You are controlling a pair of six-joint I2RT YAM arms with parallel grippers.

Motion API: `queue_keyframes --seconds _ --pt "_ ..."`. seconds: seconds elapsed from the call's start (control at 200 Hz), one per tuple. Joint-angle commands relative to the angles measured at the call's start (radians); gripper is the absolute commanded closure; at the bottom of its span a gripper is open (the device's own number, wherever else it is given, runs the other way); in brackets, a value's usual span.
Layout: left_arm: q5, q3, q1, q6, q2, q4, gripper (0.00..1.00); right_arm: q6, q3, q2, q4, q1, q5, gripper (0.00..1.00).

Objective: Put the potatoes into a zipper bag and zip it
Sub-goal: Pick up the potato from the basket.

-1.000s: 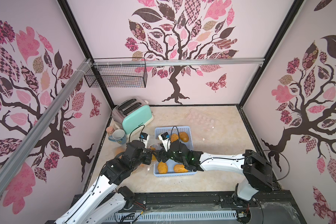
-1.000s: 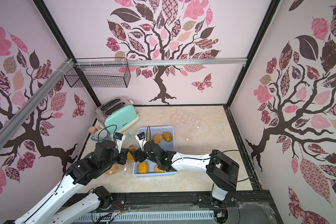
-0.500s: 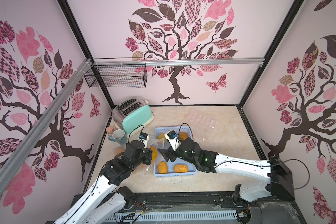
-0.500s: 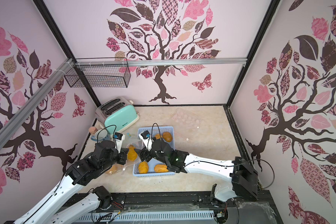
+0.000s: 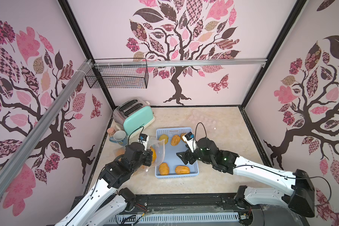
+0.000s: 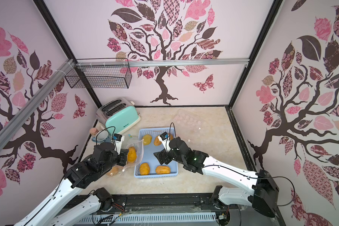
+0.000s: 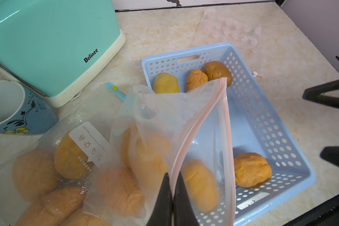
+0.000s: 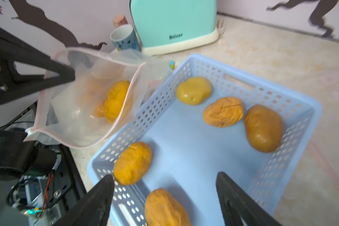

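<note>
Swinging clear of the bag's mouth, the right end effector (image 5: pixel 182 158) now hangs over the middle of the pale blue perforated plastic basket (image 5: pixel 176 175), further right than a second ago, and its arm has swept out toward the right wall. Its fingers are spread wide with nothing between them. The left end effector (image 7: pixel 172 176) has not shifted. Pressed together, it pinches the pink zip strip (image 7: pixel 213 109) of the clear plastic zipper bag (image 7: pixel 164 117) and lifts one lip. The mouth gapes toward the basket, just left of it.

At least two wrinkled orange potatoes (image 8: pixel 116 100) sit inside the zipper bag. Five more lie loose in the basket: three in a row at the far end (image 8: pixel 223 111) and two at the near end (image 8: pixel 132 163), one of them almost under the right fingers. Further left, a second clear labelled bag (image 7: pixel 53 166) lies flat on the beige marble tabletop (image 5: pixel 213 176) beside the blue floral mug (image 5: pixel 119 137). It holds several potatoes, and I cannot tell whether it is zipped.

The loading looks past halfway but not finished. Five potatoes still have to go in, and the pink strip stands wide open, so the zipping has not begun. Whether all five will fit in this bag is uncertain.
</note>
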Motion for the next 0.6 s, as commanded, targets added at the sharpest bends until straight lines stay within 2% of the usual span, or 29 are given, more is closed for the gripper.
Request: queue_keyframes --seconds 0.0,0.125,0.32,0.595 --pt "-0.013 -0.018 -0.002 0.000 -0.001 0.003 1.00 0.063 0.023 0.089 -0.047 0.003 -0.183 0.16" --pt "-0.011 -0.018 -0.002 0.000 -0.002 0.004 1.00 0.103 0.038 0.196 0.017 0.003 -0.265 0.16" --pt "-0.011 -0.020 -0.001 0.003 0.008 0.004 1.00 0.212 0.053 0.326 0.139 0.004 -0.306 0.15" --pt "-0.004 -0.021 -0.002 0.005 0.009 0.004 1.00 0.288 0.101 0.493 0.231 0.003 -0.381 0.15"
